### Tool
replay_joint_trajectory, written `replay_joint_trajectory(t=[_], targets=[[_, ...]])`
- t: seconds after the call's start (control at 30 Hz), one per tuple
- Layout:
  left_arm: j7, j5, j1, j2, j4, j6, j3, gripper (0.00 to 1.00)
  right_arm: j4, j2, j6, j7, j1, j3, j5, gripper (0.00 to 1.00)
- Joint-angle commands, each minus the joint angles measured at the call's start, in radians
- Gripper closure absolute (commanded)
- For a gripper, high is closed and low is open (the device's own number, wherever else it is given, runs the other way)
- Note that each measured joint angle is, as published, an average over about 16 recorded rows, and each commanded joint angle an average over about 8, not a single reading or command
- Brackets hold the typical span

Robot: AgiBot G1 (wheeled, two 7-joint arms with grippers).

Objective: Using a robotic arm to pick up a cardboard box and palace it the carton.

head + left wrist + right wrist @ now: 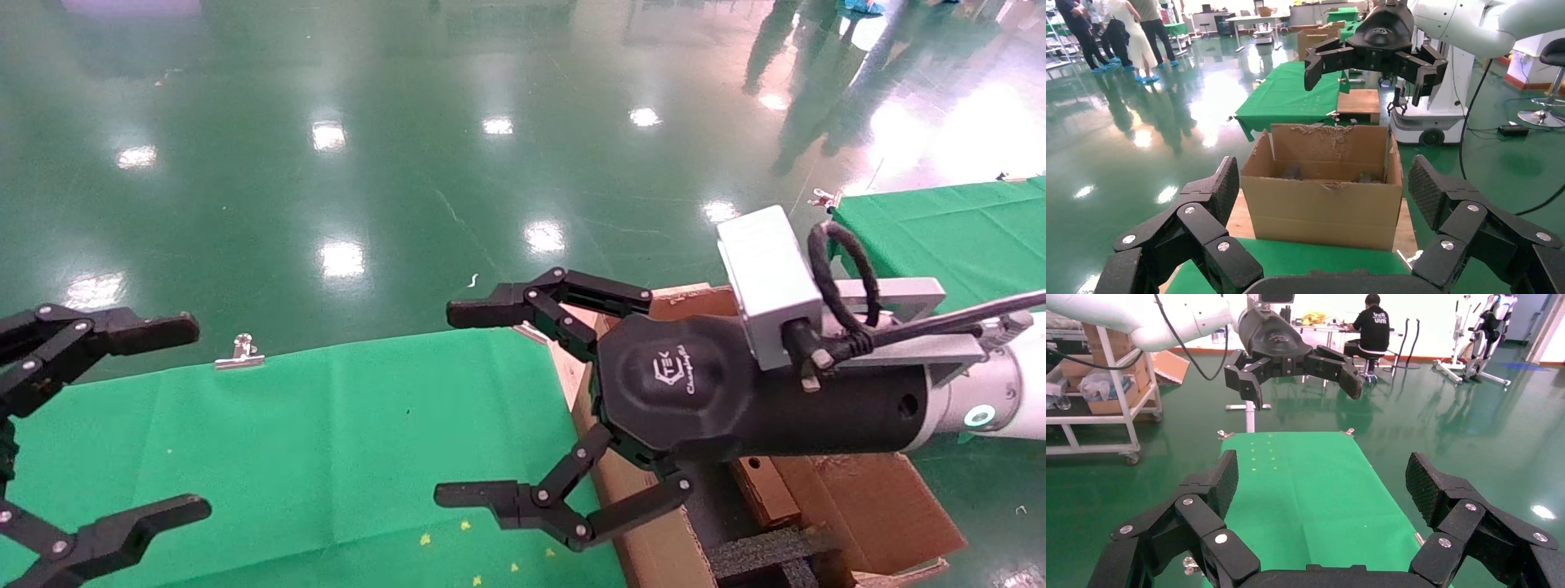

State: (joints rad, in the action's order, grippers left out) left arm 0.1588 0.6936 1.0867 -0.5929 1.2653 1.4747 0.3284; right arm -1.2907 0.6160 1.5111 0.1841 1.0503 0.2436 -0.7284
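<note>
So the right tool hangs wide open and empty over the edge of the green tabletop, just beside the carton. The cardboard box sits inside the carton. The left tool hovers open too

Bright overhead lamps, glare patches on glossy floor, perhaps overexposed.

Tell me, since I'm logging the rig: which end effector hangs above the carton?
The right end effector, carrying the grey camera block, open over the carton; the left end effector hangs over green cloth.
</note>
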Motion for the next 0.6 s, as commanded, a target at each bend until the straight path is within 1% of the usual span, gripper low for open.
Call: replay_joint_trajectory(t=[0.03, 0.6], targets=[[0.000, 0.000, 0.000, 0.000, 0.000, 0.000, 0.000, 0.00, 0.000, 0.000, 0.000, 0.000, 0.000, 0.001, 0.000, 0.00], [0.000, 0.000, 0.000, 0.000, 0.000, 0.000, 0.000, 0.00, 0.005, -0.004, -0.012, 0.002, 0.019, 0.029, -0.001, 0.00]])
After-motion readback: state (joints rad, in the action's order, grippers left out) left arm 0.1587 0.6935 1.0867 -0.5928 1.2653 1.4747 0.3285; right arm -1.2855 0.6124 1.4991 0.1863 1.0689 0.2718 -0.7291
